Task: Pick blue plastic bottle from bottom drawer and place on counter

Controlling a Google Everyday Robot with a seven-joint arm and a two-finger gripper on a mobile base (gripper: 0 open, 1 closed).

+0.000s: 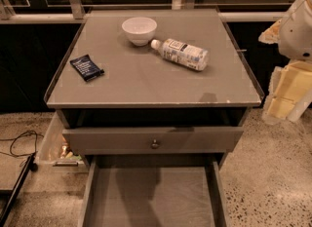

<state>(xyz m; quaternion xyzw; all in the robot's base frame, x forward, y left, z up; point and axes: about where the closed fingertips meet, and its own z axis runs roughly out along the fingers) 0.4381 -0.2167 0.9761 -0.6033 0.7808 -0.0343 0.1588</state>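
Observation:
The blue plastic bottle lies on its side on the counter, right of centre, with its white cap pointing at the bowl. The bottom drawer is pulled out below, and its grey floor shows nothing on it. My gripper is at the right edge of the view, beyond the counter's right rim and apart from the bottle. It holds nothing that I can see.
A white bowl stands at the back of the counter. A dark blue snack packet lies at its left. The drawer with a round knob is slightly open. A bin and a cable are on the floor at left.

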